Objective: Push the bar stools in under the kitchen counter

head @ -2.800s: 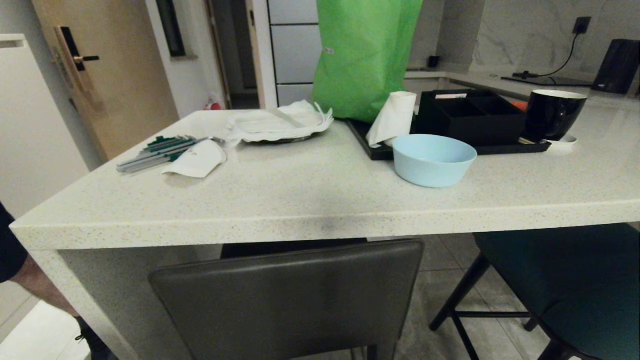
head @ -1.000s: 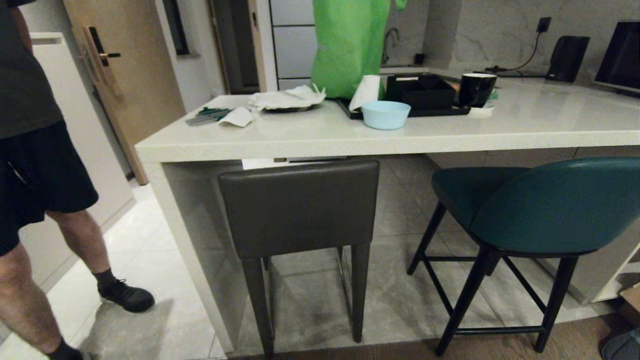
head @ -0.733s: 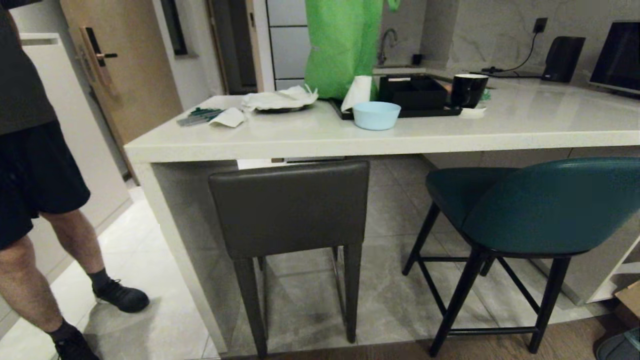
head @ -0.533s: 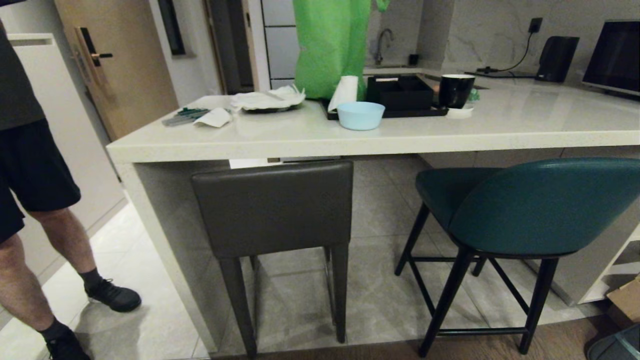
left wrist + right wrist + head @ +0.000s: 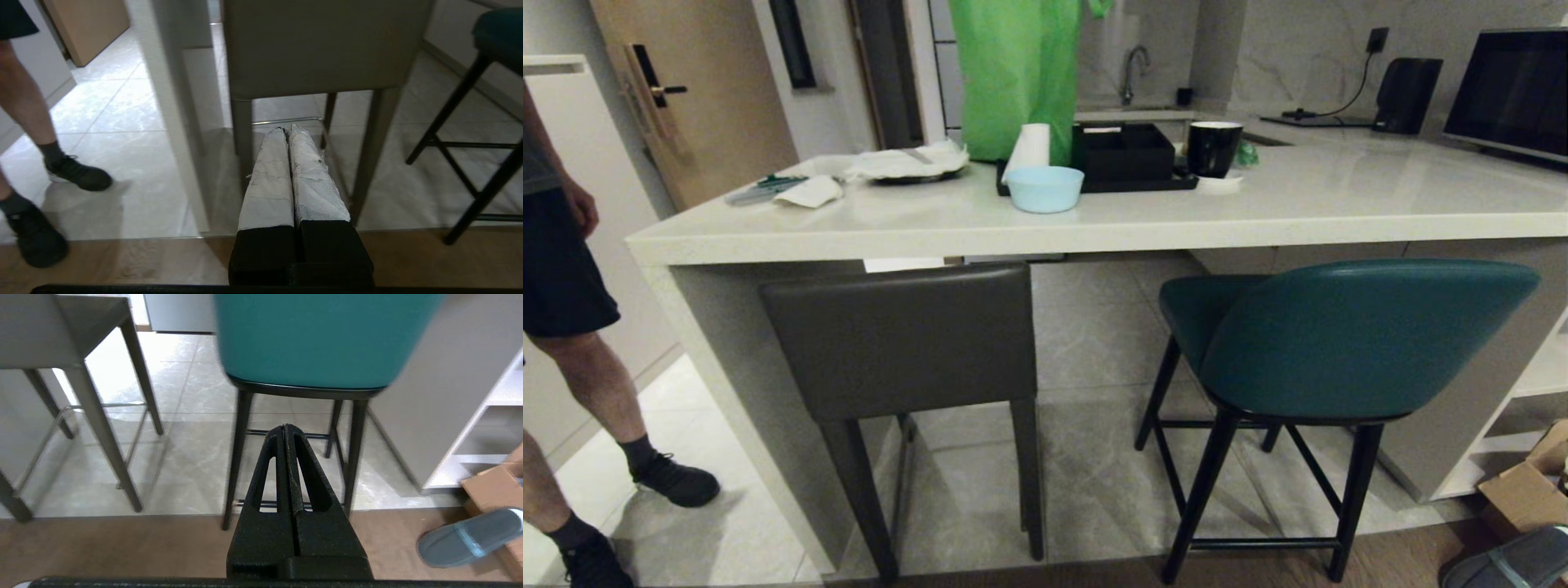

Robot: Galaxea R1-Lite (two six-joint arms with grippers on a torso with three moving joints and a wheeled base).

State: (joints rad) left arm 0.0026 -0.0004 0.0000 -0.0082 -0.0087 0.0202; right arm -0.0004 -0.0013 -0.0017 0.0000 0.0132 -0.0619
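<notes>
The kitchen counter (image 5: 1094, 233) spans the head view. The dark grey bar stool (image 5: 903, 339) stands at its left end, seat under the worktop, back flush with the edge. The teal bar stool (image 5: 1356, 335) stands to its right, its seat partly under the counter and its back out from the edge. Neither arm shows in the head view. My left gripper (image 5: 287, 130) is shut and empty, low and short of the grey stool (image 5: 318, 45). My right gripper (image 5: 284, 426) is shut and empty, low and short of the teal stool (image 5: 314, 335).
A person's legs (image 5: 572, 384) stand at the left by the counter's end panel. On the worktop sit a green bag (image 5: 1013, 73), a blue bowl (image 5: 1045, 189), a black tray (image 5: 1127, 159) and a mug (image 5: 1213, 149). A cardboard box (image 5: 1527, 490) and slipper (image 5: 470, 539) lie at the right.
The whole view has pulled back from the counter and swung right, so both stools now show in full. The person at the left has shifted. Both grippers stay shut.
</notes>
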